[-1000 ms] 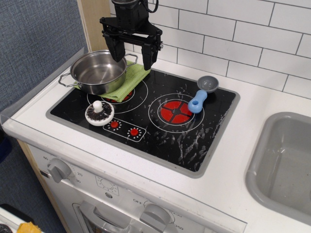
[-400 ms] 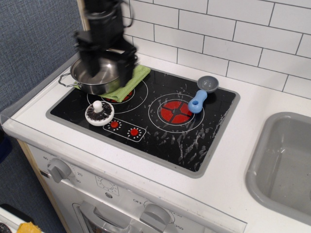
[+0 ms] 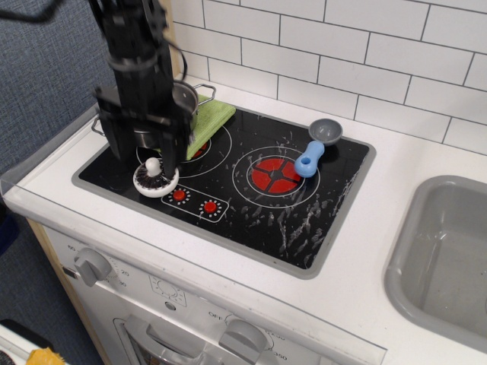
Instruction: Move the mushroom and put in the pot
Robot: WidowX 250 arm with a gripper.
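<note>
The white mushroom (image 3: 156, 179) lies cap down, stem up, on the black hob near its front left corner. My black gripper (image 3: 147, 144) hangs open straight above it, one finger on each side of the mushroom's back edge, just over the stem and apart from it. The steel pot (image 3: 185, 97) stands behind on a green cloth (image 3: 205, 122); my arm hides most of the pot, only its right rim and both wire handles show.
A blue-handled grey scoop (image 3: 315, 146) lies at the hob's back right. A red burner (image 3: 275, 174) marks the hob's middle. The grey sink basin (image 3: 445, 255) is at the far right. Tiled wall runs behind; oven knobs (image 3: 93, 265) sit below the front edge.
My gripper has moved from above the pot's back right, forward and left across the pot, and down to just above the mushroom. The mushroom, pot and scoop have not moved.
</note>
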